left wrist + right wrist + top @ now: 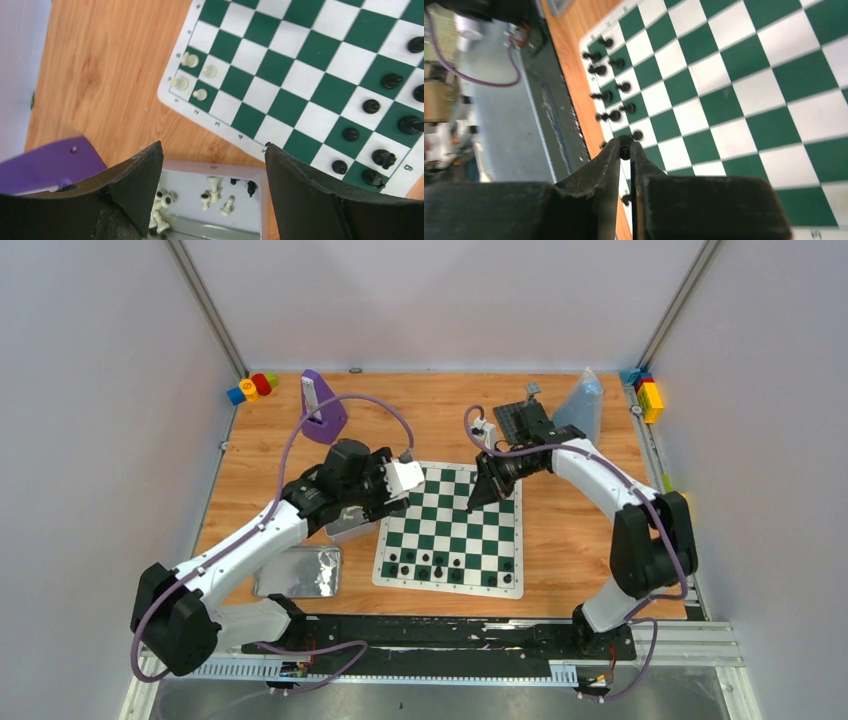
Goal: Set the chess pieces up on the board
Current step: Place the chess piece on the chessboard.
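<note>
The green and white board (452, 530) lies mid-table. Several black pieces (440, 566) stand along its near edge; they also show in the left wrist view (380, 107) and the right wrist view (611, 90). Several white pieces (195, 80) stand at one board corner. My left gripper (212, 160) is open over a grey tin (300, 200) holding loose white pieces (217, 192) and a black piece (251, 187). My right gripper (625, 149) hangs over the board (744, 90), shut on a small black piece (625, 151) at its fingertips.
A shiny metal tin lid (298, 572) lies near the left arm. A purple stand (322, 408) and coloured blocks (252, 387) sit at the back left. A dark baseplate (520, 418), a clear bag (583, 405) and more blocks (648, 395) sit at the back right.
</note>
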You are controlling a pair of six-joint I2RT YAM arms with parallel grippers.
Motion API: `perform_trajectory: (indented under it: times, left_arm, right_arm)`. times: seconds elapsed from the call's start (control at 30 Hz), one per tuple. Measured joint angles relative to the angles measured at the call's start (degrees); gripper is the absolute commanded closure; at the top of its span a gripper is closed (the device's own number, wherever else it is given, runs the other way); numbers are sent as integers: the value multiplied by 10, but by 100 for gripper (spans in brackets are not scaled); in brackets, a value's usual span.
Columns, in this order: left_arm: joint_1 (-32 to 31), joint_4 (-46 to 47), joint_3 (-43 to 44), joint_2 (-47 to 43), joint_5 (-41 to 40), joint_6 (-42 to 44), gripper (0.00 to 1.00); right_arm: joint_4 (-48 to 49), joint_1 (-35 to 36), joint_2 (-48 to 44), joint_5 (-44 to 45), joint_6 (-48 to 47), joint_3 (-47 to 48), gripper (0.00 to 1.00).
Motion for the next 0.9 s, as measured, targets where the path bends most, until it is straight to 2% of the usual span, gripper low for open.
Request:
perform_trajectory:
  times: [0.23,0.4,0.6,0.9]
  left_arm:
    - [128,-40,23,25,41,-58,15]
    - [217,-72,67,73,70,-93,14]
    - [242,-103,84,81,78,-106,13]
    - [242,-135,95,90,69,-114,13]
  right_arm:
    - [17,24,-139,140,-47,-121,100]
    - [46,73,-174,229,-65,-185,100]
    - [76,135,-175,311,-69,-237,100]
    - [103,172,-175,371,-71,-266,100]
